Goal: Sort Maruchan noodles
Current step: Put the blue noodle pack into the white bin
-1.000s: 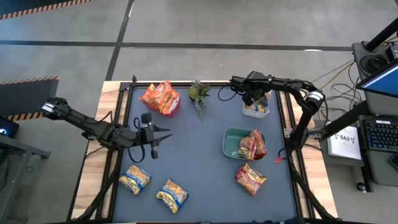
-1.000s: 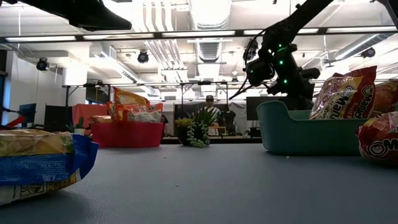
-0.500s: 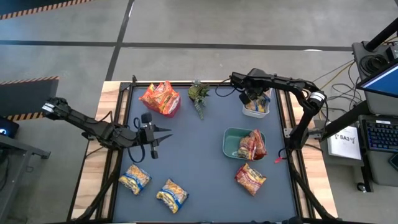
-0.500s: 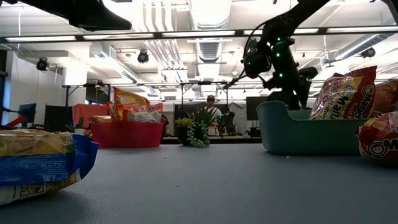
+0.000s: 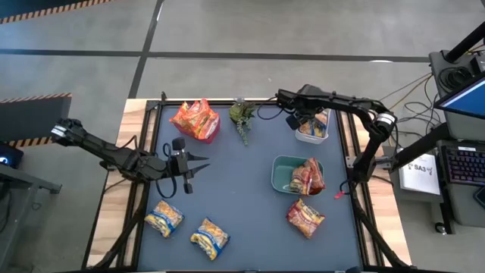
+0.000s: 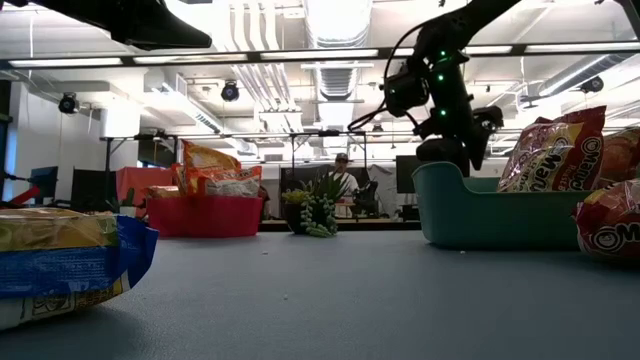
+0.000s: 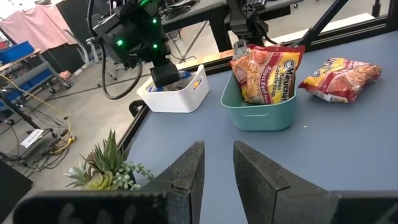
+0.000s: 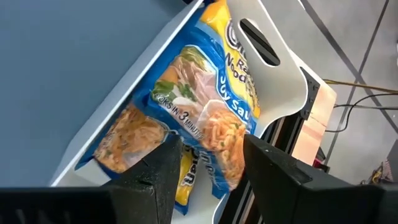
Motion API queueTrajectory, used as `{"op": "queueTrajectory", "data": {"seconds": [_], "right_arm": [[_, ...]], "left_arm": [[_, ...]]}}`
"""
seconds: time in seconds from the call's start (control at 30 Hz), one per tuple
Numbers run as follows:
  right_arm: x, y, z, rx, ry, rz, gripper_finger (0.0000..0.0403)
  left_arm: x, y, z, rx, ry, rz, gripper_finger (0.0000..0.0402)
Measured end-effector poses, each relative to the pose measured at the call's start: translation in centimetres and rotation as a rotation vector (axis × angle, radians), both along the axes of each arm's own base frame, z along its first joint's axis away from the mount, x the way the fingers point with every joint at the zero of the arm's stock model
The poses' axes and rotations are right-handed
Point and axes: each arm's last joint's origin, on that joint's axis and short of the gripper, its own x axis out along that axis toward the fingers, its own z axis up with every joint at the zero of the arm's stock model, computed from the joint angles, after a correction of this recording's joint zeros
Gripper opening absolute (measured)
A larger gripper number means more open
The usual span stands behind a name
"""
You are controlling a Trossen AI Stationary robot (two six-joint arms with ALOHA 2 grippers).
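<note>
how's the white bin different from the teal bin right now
The white bin sits at the table's far right edge, under the right tool; the teal bin sits nearer the middle. The white bin holds a yellow-and-blue packet; the teal bin holds red packets. Both hold noodle packets.

Plant (image 5: 242, 115) betw. two bins (image 5: 195, 121) (image 5: 311, 129), far edge.
</note>
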Motion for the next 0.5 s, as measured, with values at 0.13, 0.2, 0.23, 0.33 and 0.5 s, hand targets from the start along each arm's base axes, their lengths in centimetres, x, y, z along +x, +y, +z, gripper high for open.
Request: {"op": "queueTrajectory", "data": {"seconds": [0.13,0.2,0.23,0.33,0.5], "right_arm": [[0.3,0.8,0.2,0.002,0.003,0.026,0.0144],[0.5,1.2,0.4,-0.001,-0.003,0.036,0.0128],[0.6,1.4,0.5,0.000,-0.005,0.040,0.0118],[0.7,1.9,0.5,0.016,-0.012,0.048,0.0083],[0.9,1.8,0.1,-0.029,-0.008,0.048,0.0024]], "left_arm": [[0.0,0.0,0.0,-0.002,0.000,0.000,0.0068],[0.0,0.0,0.0,-0.002,0.000,0.000,0.0068],[0.0,0.0,0.0,-0.002,0.000,0.000,0.0068],[0.0,0.0,0.0,-0.001,0.001,0.000,0.0068],[0.0,0.0,-0.1,0.001,0.008,0.000,0.0068]]}}
